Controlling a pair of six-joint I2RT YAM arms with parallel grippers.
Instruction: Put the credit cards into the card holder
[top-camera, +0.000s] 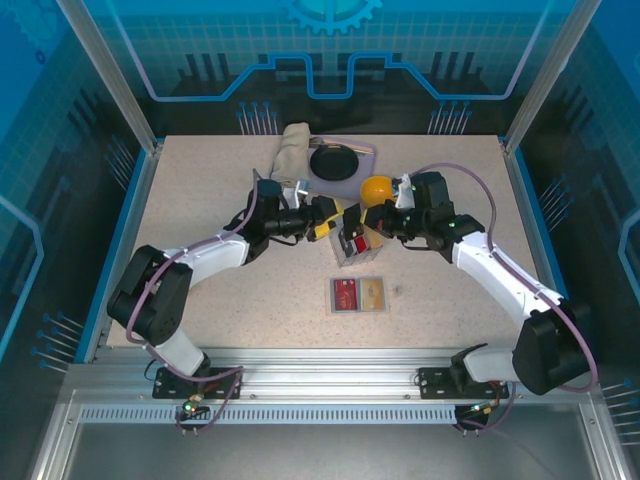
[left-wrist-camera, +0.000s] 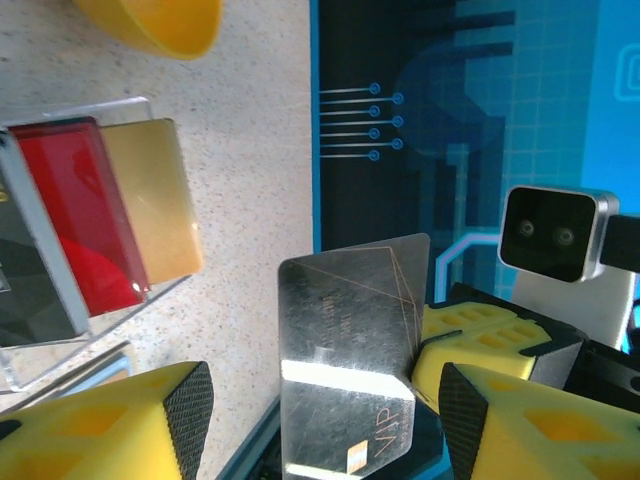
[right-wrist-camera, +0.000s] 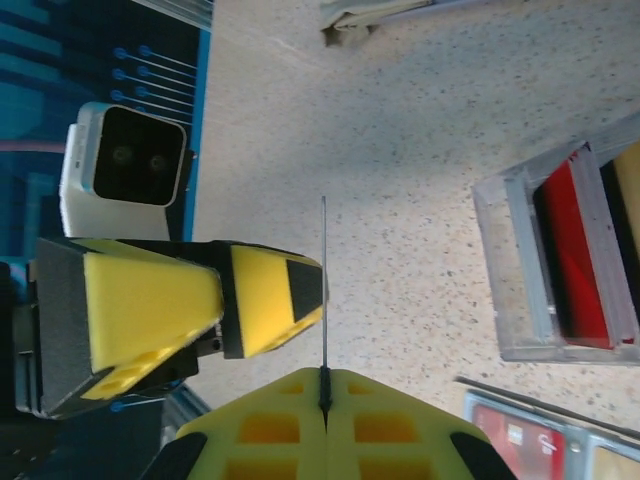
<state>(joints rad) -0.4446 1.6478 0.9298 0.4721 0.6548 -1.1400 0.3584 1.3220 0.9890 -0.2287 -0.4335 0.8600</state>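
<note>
Yellow pads of the right claw (right-wrist-camera: 323, 385) pinch 1 silver-tan credit card (left-wrist-camera: 345, 330) by its edge, above the counter (top-camera: 220, 300).
Its jaws are fully closed on the card, which stands upright. The left claw (left-wrist-camera: 325, 390) is open just beside it, its 2 pads apart from the card and holding nothing. I judge the step is to bring this card to the card holder (top-camera: 359, 309), which lies open and flat on the near side and shows a red and a gold card. To do it well, the left claw should first close on the card. Then the right claw should let go and leave the card to the left claw. The box (right-wrist-camera: 510, 270) with upright cards stands between, so go around its wall. Left and right of the holder the counter is bare, and its edges are well apart.
</note>
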